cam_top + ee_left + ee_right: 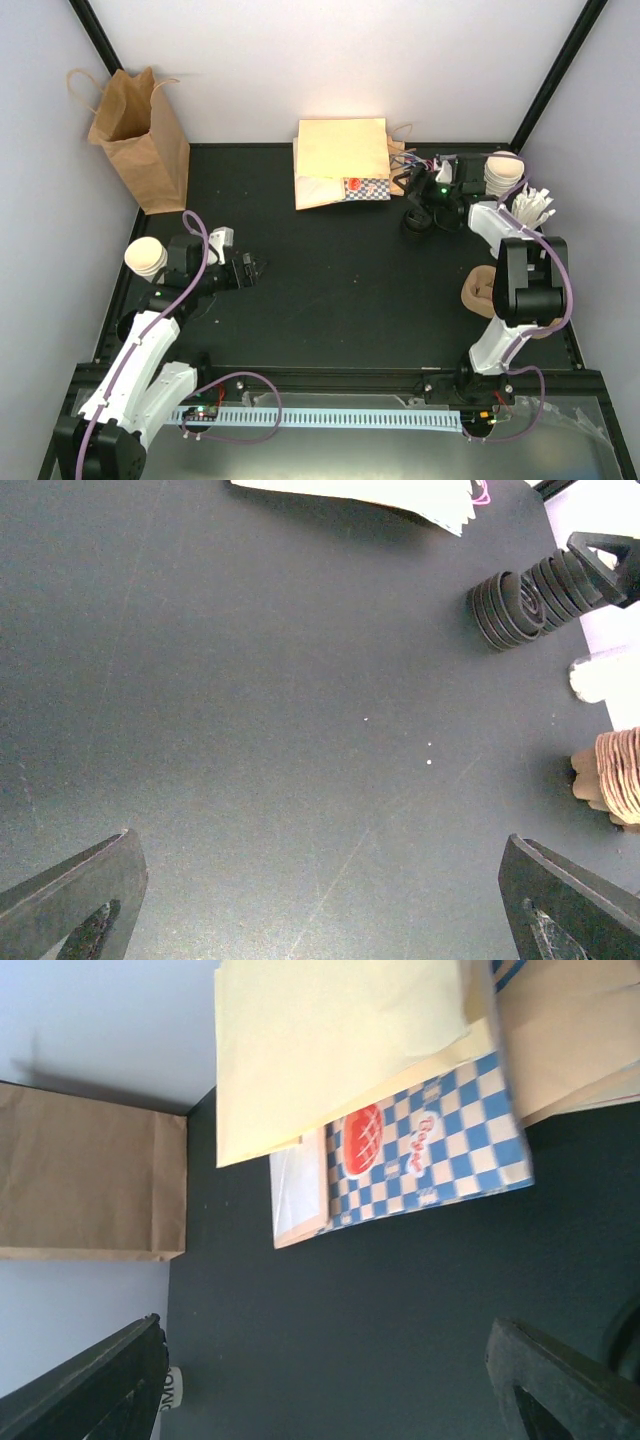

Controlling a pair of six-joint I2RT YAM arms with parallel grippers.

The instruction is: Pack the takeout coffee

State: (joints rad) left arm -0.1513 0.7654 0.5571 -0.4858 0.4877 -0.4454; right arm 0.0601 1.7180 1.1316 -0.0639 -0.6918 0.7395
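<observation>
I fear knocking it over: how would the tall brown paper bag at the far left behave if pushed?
The tall brown paper bag probably tips or slides easily: it stands upright, narrow-based, open-topped. Its thin creased walls would likely buckle rather than resist.

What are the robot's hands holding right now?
Nothing. The left gripper and the right gripper are both open, and only the black table shows between their fingers.
</observation>
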